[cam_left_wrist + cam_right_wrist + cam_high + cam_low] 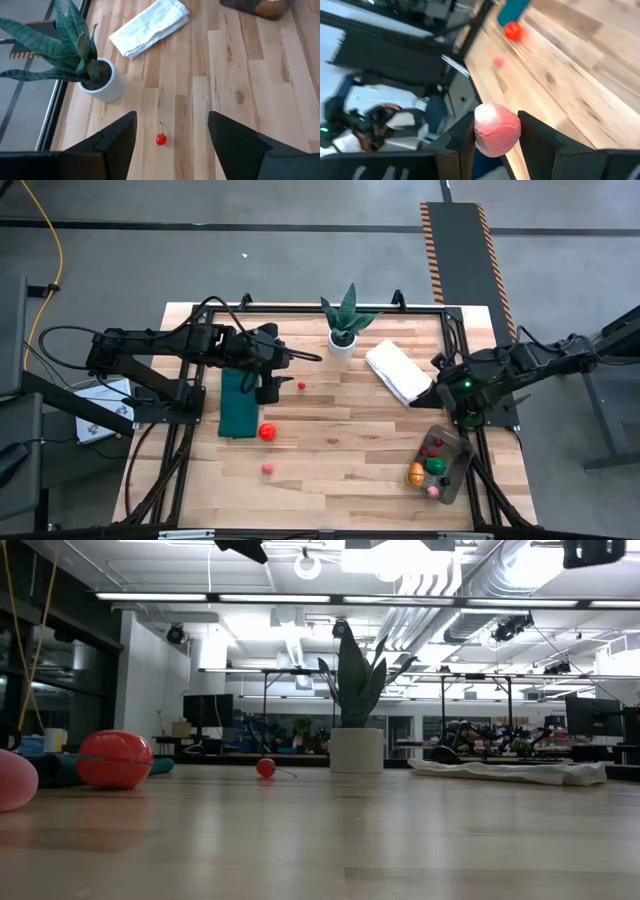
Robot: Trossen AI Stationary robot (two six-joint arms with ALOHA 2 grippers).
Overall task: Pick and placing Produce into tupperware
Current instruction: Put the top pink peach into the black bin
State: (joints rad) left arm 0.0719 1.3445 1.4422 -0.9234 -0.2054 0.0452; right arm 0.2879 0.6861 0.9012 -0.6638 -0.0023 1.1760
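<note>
In the low view, a pale pink round fruit [12, 780] is cut off at the left edge, and parts of both grippers poke in at the top edge.

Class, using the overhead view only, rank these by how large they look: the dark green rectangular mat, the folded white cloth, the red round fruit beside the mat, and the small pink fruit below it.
1. Dark green rectangular mat
2. Folded white cloth, only slightly smaller
3. Red round fruit
4. Small pink fruit
</note>
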